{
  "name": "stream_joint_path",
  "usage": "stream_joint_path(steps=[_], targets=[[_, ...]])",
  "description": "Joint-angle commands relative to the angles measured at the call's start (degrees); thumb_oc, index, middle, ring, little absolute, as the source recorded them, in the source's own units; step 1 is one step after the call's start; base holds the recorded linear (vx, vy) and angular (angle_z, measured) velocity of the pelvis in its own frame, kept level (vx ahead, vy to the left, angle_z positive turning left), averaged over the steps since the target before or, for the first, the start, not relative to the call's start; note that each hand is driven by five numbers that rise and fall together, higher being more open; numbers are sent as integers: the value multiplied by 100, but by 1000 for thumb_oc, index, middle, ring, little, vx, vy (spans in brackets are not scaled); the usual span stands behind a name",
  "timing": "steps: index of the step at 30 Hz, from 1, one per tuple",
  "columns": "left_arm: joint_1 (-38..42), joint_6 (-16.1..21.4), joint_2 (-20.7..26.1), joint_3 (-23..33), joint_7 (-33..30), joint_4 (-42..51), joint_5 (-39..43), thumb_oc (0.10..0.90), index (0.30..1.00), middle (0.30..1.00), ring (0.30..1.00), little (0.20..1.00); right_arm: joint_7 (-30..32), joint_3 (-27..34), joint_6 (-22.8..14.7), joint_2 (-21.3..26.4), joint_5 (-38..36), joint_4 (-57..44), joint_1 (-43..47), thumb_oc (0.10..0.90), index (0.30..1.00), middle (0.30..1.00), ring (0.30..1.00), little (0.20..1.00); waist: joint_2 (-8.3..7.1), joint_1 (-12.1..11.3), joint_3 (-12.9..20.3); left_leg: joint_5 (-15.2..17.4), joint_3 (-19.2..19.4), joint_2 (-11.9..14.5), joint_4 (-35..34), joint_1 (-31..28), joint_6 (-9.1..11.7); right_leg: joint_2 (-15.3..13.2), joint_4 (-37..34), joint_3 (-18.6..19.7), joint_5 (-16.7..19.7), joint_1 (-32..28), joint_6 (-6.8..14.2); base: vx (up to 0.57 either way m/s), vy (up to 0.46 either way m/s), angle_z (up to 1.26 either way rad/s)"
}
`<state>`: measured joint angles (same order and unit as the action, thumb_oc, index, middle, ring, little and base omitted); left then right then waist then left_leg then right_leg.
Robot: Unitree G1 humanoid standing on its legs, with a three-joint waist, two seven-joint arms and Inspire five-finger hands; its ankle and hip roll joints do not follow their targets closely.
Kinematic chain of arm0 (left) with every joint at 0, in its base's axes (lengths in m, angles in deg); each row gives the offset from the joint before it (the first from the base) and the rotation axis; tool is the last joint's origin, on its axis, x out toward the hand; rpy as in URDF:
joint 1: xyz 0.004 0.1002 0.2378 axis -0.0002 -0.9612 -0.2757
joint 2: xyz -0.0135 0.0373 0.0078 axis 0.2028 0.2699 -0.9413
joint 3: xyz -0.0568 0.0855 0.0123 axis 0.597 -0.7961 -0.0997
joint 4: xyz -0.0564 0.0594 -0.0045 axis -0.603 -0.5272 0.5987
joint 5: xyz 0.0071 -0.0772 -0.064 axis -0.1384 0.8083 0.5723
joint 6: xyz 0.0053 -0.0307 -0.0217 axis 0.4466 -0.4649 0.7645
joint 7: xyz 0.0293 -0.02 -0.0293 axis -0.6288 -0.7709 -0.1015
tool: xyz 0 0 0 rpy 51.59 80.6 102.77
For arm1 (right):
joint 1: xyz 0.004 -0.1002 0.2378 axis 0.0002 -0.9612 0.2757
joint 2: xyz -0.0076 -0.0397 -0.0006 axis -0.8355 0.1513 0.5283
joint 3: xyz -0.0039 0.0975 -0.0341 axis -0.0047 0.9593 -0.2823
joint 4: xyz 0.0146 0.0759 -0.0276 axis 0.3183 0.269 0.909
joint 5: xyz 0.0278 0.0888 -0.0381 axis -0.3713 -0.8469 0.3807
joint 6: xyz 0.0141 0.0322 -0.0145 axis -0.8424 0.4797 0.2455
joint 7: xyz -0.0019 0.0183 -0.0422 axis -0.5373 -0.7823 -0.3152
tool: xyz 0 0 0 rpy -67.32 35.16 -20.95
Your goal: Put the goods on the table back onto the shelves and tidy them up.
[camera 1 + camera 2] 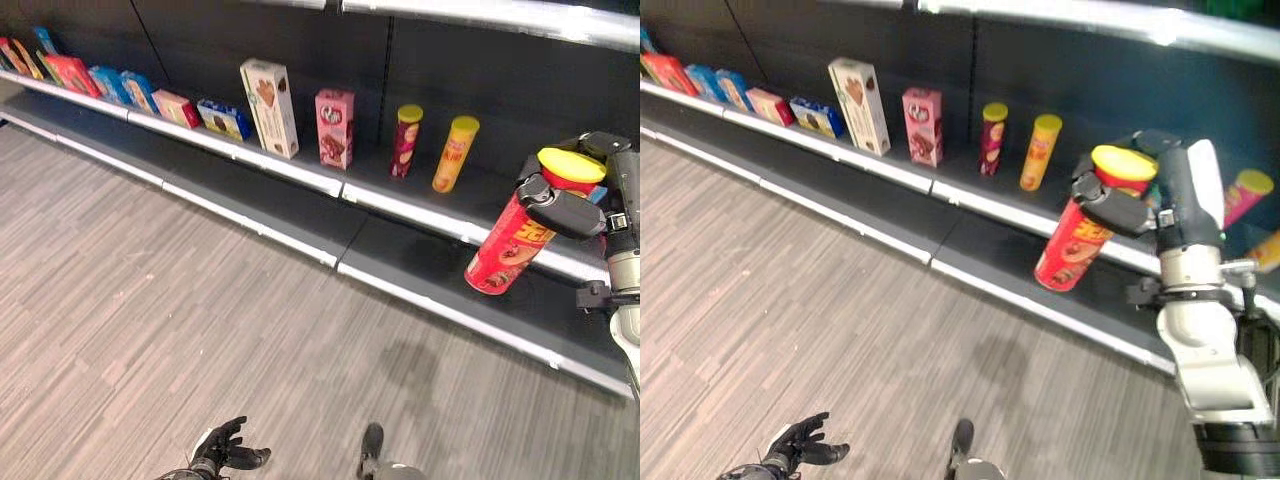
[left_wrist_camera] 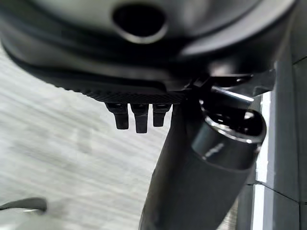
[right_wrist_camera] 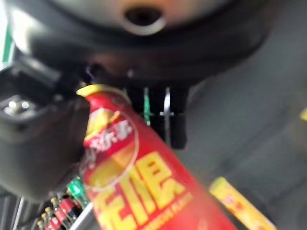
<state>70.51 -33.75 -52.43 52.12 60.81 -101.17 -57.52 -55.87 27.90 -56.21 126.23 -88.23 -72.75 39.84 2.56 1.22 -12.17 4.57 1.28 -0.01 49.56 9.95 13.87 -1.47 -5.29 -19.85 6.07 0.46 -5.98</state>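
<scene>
The shelf (image 1: 300, 172) runs as a long dark band from the upper left of the frame down to the right edge, with a lower ledge in front of it and grey plank floor (image 1: 150, 320) filling the lower left. Along it stand flat boxes at the far left, then a tall white box (image 1: 269, 107), a pink box (image 1: 334, 128), a dark red can (image 1: 405, 141) and a yellow can (image 1: 455, 153).

At the right of the frame my right hand (image 1: 565, 210) grips a red chip can (image 1: 510, 245) with a yellow lid, fingers curled round its upper part. The can is tilted, its base pointing down and left, hanging in the air over the lower ledge.

To place it well, I judge I should bring it upright first, then set its base flat on the shelf just right of the yellow can, in line with that row, without knocking it.

My left hand (image 1: 222, 450) hangs at the bottom edge, fingers loosely spread, holding nothing.
</scene>
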Motion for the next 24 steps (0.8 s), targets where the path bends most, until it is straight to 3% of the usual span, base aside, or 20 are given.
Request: stream_joint_path(steps=[1, 2, 3, 4, 8, 13, 14, 16, 17, 21, 24], targets=[[-74, 108, 480, -315, 5, 79, 52, 800, 900, 900, 900, 900, 332, 634, -405, 334, -131, -342, 684, 400, 300, 300, 300, 300, -225, -37, -108, 22, 171, 239, -2587, -370, -859, -272, 30, 370, -412, -199, 1083, 220, 92, -10], [-72, 107, 484, -319, 5, 82, 52, 800, 900, 900, 900, 900, 330, 646, -404, 330, -131, -348, 674, 400, 300, 300, 300, 300, -257, -46, -105, -39, 191, 200, -2658, -389, -876, -312, 29, 378, -392, -184, 1092, 412, 256, -33], [-179, 131, 542, -323, 13, 77, -6, 800, 900, 900, 900, 900, 287, 513, -422, 307, -64, -384, 720, 400, 300, 300, 300, 300, -187, -239, -103, -327, -505, 19, -4208, -248, -910, -257, 29, 698, -475, -230, 1171, 357, 250, -49], [-211, 162, 567, -332, -26, 81, 27, 800, 900, 900, 900, 900, 334, 409, -426, 289, -64, -308, 835, 400, 300, 300, 300, 300, -123, -331, -112, -669, -864, -78, -4744, -118, -855, -159, 29, 924, -527, -315, 1193, 419, 284, -40], [-258, 197, 480, -353, -44, 25, -2, 800, 900, 900, 900, 900, 359, 343, -396, 272, -21, -229, 889, 400, 300, 300, 300, 300, -9, -308, -1, -777, -1045, -144, -5206, -474, -949, -144, 29, 1253, -544, -364, 1228, 178, 215, -150], [-227, 220, 568, -382, -44, 114, 55, 800, 900, 900, 900, 900, 338, 91, -315, 299, 32, -169, 1168, 400, 300, 300, 300, 300, -10, -334, -56, -639, -854, -294, -5062, -525, -1168, -373, 366, 1651, -633, -240, 1343, 70, 240, -47], [-215, 210, 626, -388, -57, 158, 79, 800, 900, 900, 900, 900, 336, -66, -287, 288, 36, -132, 1315, 400, 300, 300, 300, 300, -3, -355, -141, -553, -766, -335, -4963, -535, -1309, -438, 819, 1756, -708, -68, 1374, 15, 180, -58], [-210, 213, 696, -362, -67, 180, 79, 800, 900, 900, 900, 900, 331, -239, -294, 229, 21, -82, 1475, 400, 300, 300, 300, 300, -20, -398, -231, -468, -627, -345, -4860, -561, -1401, -475, 1239, 1832, -716, 180, 1440, 24, 260, -75], [-231, 214, 759, -237, -87, 171, 94, 800, 900, 900, 900, 900, 275, -490, -290, 157, 57, -104, 1690, 400, 300, 300, 300, 300, -78, -475, -309, -390, -393, -313, -4895, -680, -1456, -565, 1375, 1725, -527, 434, 1530, 14, 221, -83], [-278, 248, 779, -141, -100, 199, 129, 800, 900, 900, 900, 900, 250, -709, -306, 129, -28, -36, 1933, 400, 300, 300, 300, 300, -151, -514, -335, -246, -98, -270, -5047, -832, -1490, -667, 730, 1371, 71, 835, 1624, 52, 52, -97], [-224, 238, 796, -113, -139, 214, 137, 800, 900, 900, 900, 900, 258, -819, -323, 77, -53, -38, 1989, 400, 300, 300, 300, 300, -198, -508, -409, -171, -55, -273, -4993, -869, -1506, -660, 369, 1161, 289, 1002, 1702, 100, 6, -24]])
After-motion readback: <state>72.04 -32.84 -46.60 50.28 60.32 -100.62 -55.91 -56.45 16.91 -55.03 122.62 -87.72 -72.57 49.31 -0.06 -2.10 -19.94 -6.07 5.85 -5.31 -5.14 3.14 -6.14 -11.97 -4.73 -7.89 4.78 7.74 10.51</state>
